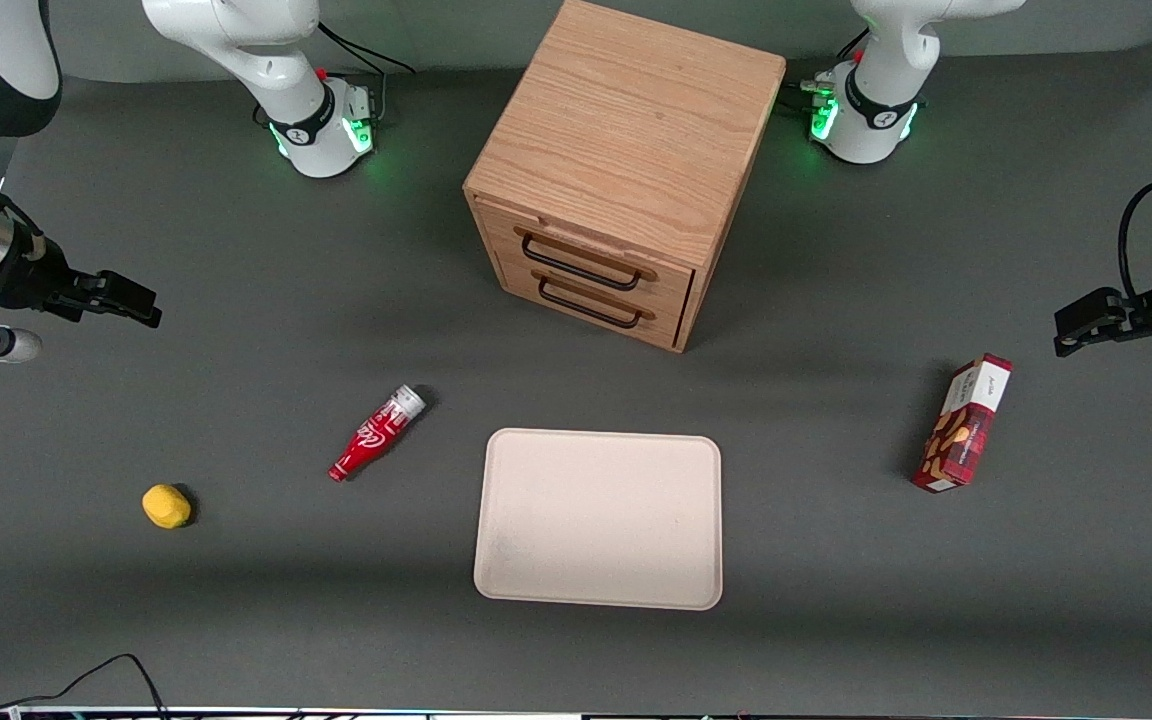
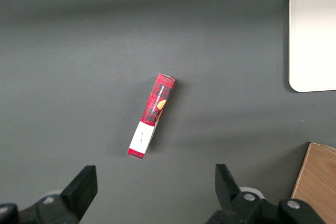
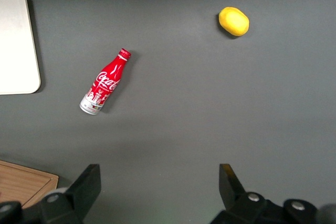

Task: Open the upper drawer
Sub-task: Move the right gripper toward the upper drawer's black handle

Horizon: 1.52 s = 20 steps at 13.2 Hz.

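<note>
The light oak cabinet (image 1: 626,150) stands at the middle of the table, far from the front camera. The upper drawer (image 1: 671,277) is shut, with its thin dark wire handle (image 1: 581,265) across the front. The matching lower drawer (image 1: 664,317) is shut too. My gripper (image 1: 141,300) hovers above the table at the working arm's end, well apart from the cabinet. In the right wrist view the gripper (image 3: 160,174) is open and holds nothing, and a corner of the cabinet (image 3: 26,184) shows beside one of its fingers (image 3: 86,182).
A red cola bottle (image 1: 377,433) lies between my gripper and a cream tray (image 1: 599,518), which sits in front of the drawers. A yellow lemon (image 1: 166,505) lies nearer the front camera. A red snack box (image 1: 966,423) lies toward the parked arm's end.
</note>
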{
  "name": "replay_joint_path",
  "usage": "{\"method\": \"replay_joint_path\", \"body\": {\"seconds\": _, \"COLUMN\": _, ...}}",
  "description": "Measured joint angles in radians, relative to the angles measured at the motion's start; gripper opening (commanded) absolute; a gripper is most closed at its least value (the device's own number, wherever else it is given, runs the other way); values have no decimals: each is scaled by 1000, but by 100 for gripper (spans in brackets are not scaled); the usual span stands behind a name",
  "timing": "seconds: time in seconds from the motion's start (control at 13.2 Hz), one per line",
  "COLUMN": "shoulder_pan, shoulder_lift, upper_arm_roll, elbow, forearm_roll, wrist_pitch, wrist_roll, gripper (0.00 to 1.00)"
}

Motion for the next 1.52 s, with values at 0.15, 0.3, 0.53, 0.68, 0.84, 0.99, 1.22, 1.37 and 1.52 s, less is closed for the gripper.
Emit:
{"method": "replay_joint_path", "body": {"seconds": 0.15, "shoulder_pan": 0, "shoulder_lift": -2, "upper_arm_roll": -1, "elbow": 0, "forearm_roll": 0, "wrist_pitch": 0, "wrist_roll": 0, "gripper": 100}}
{"method": "replay_joint_path", "body": {"seconds": 0.3, "shoulder_pan": 1, "shoulder_lift": -3, "upper_arm_roll": -1, "elbow": 0, "forearm_roll": 0, "wrist_pitch": 1, "wrist_roll": 0, "gripper": 100}}
{"method": "replay_joint_path", "body": {"seconds": 0.53, "shoulder_pan": 6, "shoulder_lift": 0, "upper_arm_roll": 33, "elbow": 14, "forearm_roll": 9, "wrist_pitch": 5, "wrist_roll": -1, "gripper": 100}}
{"method": "replay_joint_path", "body": {"seconds": 0.68, "shoulder_pan": 12, "shoulder_lift": 17, "upper_arm_roll": 114, "elbow": 55, "forearm_roll": 21, "wrist_pitch": 5, "wrist_roll": -1, "gripper": 100}}
{"method": "replay_joint_path", "body": {"seconds": 0.84, "shoulder_pan": 16, "shoulder_lift": 46, "upper_arm_roll": 204, "elbow": 92, "forearm_roll": 62, "wrist_pitch": 5, "wrist_roll": -8, "gripper": 100}}
{"method": "replay_joint_path", "body": {"seconds": 0.99, "shoulder_pan": 19, "shoulder_lift": 90, "upper_arm_roll": 291, "elbow": 135, "forearm_roll": 87, "wrist_pitch": 6, "wrist_roll": -62, "gripper": 100}}
{"method": "replay_joint_path", "body": {"seconds": 1.22, "shoulder_pan": 25, "shoulder_lift": 180, "upper_arm_roll": 428, "elbow": 209, "forearm_roll": 90, "wrist_pitch": 7, "wrist_roll": -100, "gripper": 100}}
{"method": "replay_joint_path", "body": {"seconds": 1.37, "shoulder_pan": 63, "shoulder_lift": 242, "upper_arm_roll": 498, "elbow": 235, "forearm_roll": 66, "wrist_pitch": 11, "wrist_roll": -105, "gripper": 100}}
{"method": "replay_joint_path", "body": {"seconds": 1.52, "shoulder_pan": 128, "shoulder_lift": 299, "upper_arm_roll": 532, "elbow": 257, "forearm_roll": 37, "wrist_pitch": 20, "wrist_roll": -105, "gripper": 100}}
